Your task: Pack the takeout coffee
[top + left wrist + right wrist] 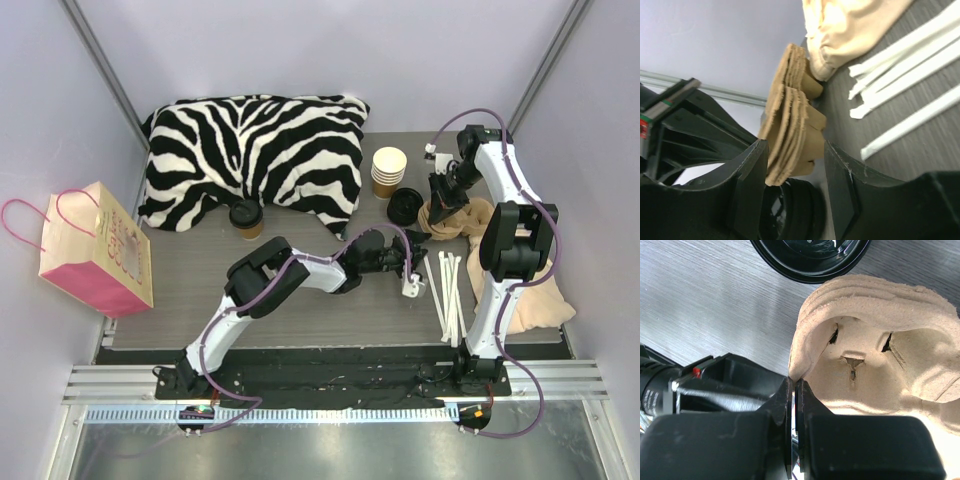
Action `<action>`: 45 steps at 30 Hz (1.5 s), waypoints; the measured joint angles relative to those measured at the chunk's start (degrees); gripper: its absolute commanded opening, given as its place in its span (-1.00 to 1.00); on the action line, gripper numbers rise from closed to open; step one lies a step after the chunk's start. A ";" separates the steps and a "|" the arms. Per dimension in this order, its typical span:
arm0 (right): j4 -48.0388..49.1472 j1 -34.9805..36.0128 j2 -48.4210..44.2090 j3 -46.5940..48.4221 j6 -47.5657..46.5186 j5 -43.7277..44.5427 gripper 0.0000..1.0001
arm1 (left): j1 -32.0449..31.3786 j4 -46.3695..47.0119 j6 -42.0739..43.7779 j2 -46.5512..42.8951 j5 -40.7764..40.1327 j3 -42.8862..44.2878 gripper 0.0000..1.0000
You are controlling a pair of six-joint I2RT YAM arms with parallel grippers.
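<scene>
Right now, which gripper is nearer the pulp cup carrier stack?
Right. The right gripper is shut on the carrier stack at its rim, touching it. The left gripper is open, short of the stack on the arm-base side, facing it, not touching.

Left arm (pixel 300 272), right arm (pixel 497 300): white links, black joints, purple cables (pixel 468 112); left gripper (pixel 796 150) black, blocky

The top camera looks down over the whole table (pixel 200 290); both wrist cameras closely face the same pulp carriers (pixel 790 130) (pixel 875 340).
</scene>
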 measured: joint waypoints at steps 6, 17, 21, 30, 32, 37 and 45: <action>-0.02 0.00 0.00 0.00 0.00 0.02 -0.98 | -0.02 -0.04 0.09 0.79 -0.15 3.02 0.07; -0.13 0.00 0.00 0.17 0.00 0.04 -0.98 | 0.07 -1.51 0.37 4.96 -0.66 6.32 0.04; -0.04 0.00 -0.02 0.22 -0.17 0.13 -0.98 | 0.39 -2.54 0.39 6.38 -1.14 7.13 0.04; -0.11 0.00 -0.02 0.31 -0.26 0.46 -0.98 | 0.59 -2.05 -0.13 6.10 -0.28 5.25 0.04; -0.15 0.00 -0.02 0.55 -0.26 0.48 -0.98 | 0.50 -2.08 -0.35 5.75 0.09 3.72 0.04; -0.17 0.00 -0.02 0.66 -0.26 0.50 -0.98 | 0.39 -2.01 -1.81 5.44 0.09 3.06 0.05; -0.17 0.00 -0.02 0.66 -0.26 0.50 -0.98 | 0.37 -0.85 -2.69 5.25 0.11 3.52 0.06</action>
